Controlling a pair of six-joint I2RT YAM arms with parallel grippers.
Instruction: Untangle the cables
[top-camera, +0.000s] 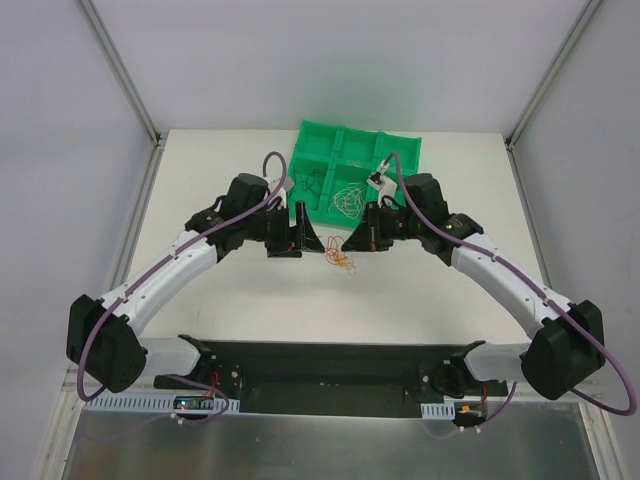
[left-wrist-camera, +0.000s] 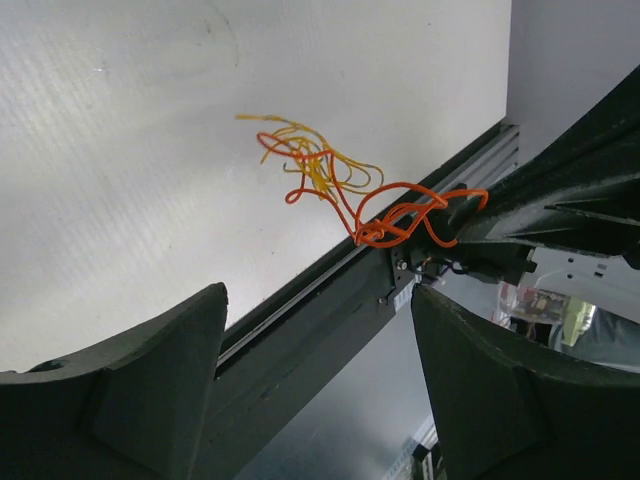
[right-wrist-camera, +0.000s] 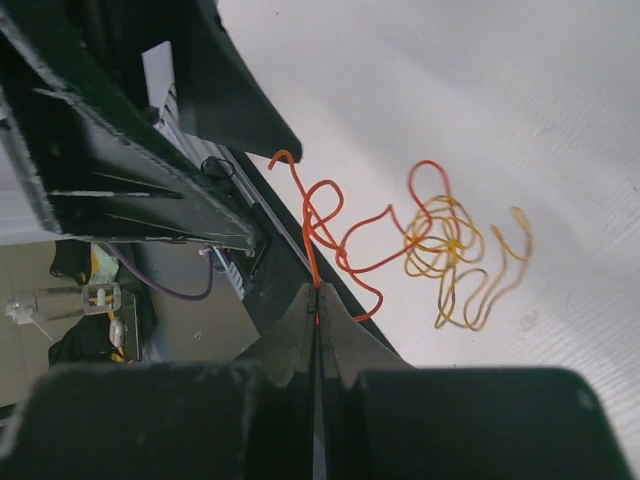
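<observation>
Pinches a red-orange cable (right-wrist-camera: 345, 255) between the tightly clenched tips of the right claw (right-wrist-camera: 318, 297), the strand coming straight up out of the pinch and then wandering off in loose loops and hooks. Shows those loops caught in a yellow-orange cable (right-wrist-camera: 455, 250), a small knot of rings with one long wavy tail, just beyond the red-orange cable over the white table (top-camera: 230, 190). Cannot tell from any view about contact between that knot and the table: resting or lifted. Holds the left claw (left-wrist-camera: 318, 320) released and spread wide, nothing between its two black fingers (left-wrist-camera: 150, 390), aimed at the tangle from the side opposite the right claw. Has both claws well above the table, tip toward tip, near each other yet apart, with the tangle between them and a little toward the arm bases in the overhead view. Puts the tangle just in front of the near edge of the green tray (top-camera: 400, 150), outside it. Shows more cables inside the tray, behind the claws: a pale white bundle (top-camera: 348, 200) in the middle compartment of the near row, and thin black wires (top-camera: 310, 185) in the compartment to its left, neither between any claw's tips.
</observation>
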